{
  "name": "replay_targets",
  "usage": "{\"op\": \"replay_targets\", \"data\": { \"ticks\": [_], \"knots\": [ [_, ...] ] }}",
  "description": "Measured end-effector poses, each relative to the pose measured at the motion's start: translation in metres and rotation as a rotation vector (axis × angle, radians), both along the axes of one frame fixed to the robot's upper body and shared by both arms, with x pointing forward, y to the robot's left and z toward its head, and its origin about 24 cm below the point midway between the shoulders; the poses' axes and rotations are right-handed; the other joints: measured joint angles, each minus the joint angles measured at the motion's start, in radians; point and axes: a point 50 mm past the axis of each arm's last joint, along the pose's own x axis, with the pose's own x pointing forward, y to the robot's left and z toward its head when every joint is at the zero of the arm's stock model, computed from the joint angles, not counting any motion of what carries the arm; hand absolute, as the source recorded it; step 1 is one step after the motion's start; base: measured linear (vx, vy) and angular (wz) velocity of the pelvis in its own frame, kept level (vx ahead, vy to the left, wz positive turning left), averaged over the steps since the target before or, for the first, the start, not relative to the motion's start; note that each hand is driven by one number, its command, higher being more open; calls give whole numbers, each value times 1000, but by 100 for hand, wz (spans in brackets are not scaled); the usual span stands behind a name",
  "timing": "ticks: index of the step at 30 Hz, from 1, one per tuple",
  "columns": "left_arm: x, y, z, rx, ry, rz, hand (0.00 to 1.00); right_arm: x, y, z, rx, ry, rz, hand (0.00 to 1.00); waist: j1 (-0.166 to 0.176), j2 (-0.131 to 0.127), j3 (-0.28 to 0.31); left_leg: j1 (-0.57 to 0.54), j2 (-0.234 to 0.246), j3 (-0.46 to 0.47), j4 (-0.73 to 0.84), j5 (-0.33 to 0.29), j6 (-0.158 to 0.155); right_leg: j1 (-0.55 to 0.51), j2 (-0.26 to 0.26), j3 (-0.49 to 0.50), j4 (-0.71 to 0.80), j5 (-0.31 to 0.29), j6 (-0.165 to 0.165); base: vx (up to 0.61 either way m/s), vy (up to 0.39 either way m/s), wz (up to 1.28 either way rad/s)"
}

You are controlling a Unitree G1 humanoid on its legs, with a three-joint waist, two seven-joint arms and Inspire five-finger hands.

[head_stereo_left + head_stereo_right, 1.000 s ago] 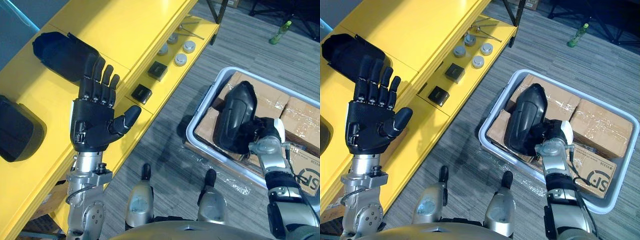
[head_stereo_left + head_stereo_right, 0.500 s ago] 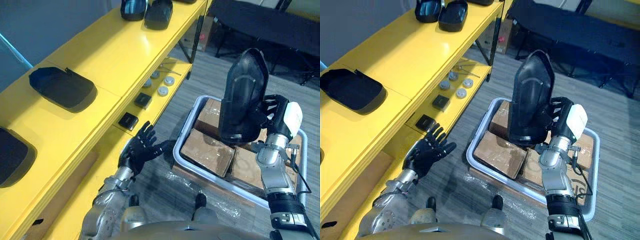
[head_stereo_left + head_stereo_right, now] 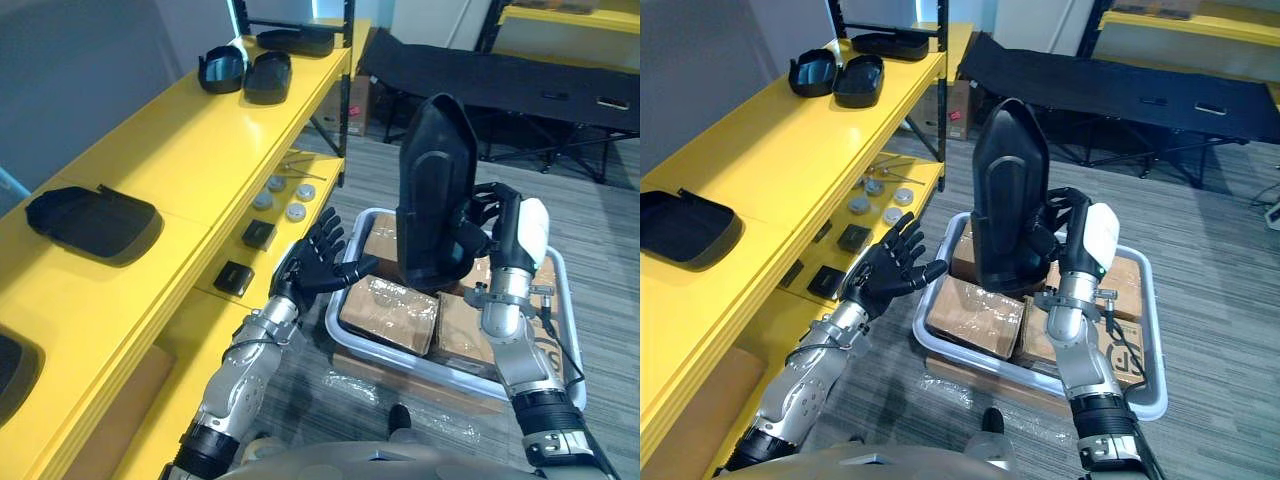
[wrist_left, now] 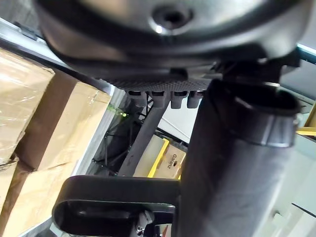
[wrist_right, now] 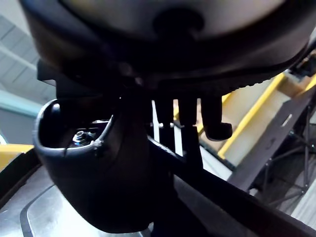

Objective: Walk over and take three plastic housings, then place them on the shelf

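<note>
The left hand (image 3: 314,264) hangs with its fingers straight and spread, holding nothing, in the gap between the front edge of the yellow shelf (image 3: 170,160) and the near left corner of the grey bin (image 3: 1157,345). On the shelf top one black housing (image 3: 95,222) lies close to the back edge, another (image 3: 15,370) is cut off by the view's lower left corner, and two more (image 3: 222,70) (image 3: 268,76) sit side by side at the far end. A long bare stretch of yellow runs between the near housing and the far pair. The lower ledge (image 3: 318,172) carries small black blocks (image 3: 259,234) and round metal pieces (image 3: 296,211) near its rim. The bin stands on the floor (image 3: 600,240), packed with cardboard boxes (image 3: 390,312). Above it the right hand (image 3: 498,230) is curled round the held housing (image 3: 435,190), gripping its lower part. That housing stands upright, narrow end up, well above the bin's rim and apart from the shelf. A black cot (image 3: 500,75) crosses the floor beyond.
</note>
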Motion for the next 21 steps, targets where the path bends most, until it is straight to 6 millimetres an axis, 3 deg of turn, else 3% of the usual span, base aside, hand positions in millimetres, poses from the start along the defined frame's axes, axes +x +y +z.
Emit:
{"op": "replay_targets", "data": {
  "ticks": [9, 16, 17, 21],
  "knots": [
    [2, -9, -13, 67, 39, -33, 100, 1, 42, -6, 20, 15, 218, 0, 2, -3, -25, -1, 1, 5, 14, -5, 0, 0, 1, 5, -2, 9, 0, -30, 6, -2],
    [2, -16, -11, 69, 32, -57, 100, -1, 65, -11, 41, 41, 305, 0, 2, -7, -39, -4, 1, 2, 23, -5, 1, 3, 0, 2, -2, 11, -1, -29, 8, 0],
    [2, -18, -11, 66, 31, -65, 0, -1, 70, -12, 50, 42, 319, 0, 2, -7, -41, -4, 1, 2, 23, -5, 1, 3, 0, 1, -2, 11, -1, -31, 9, 0],
    [2, -19, -10, 61, 29, -66, 0, -3, 80, -14, 53, 55, 369, 0, 0, -7, -49, -4, 1, 2, 23, -5, 2, 2, 0, 1, -3, 13, -4, 0, 0, 0]
  ]
}}
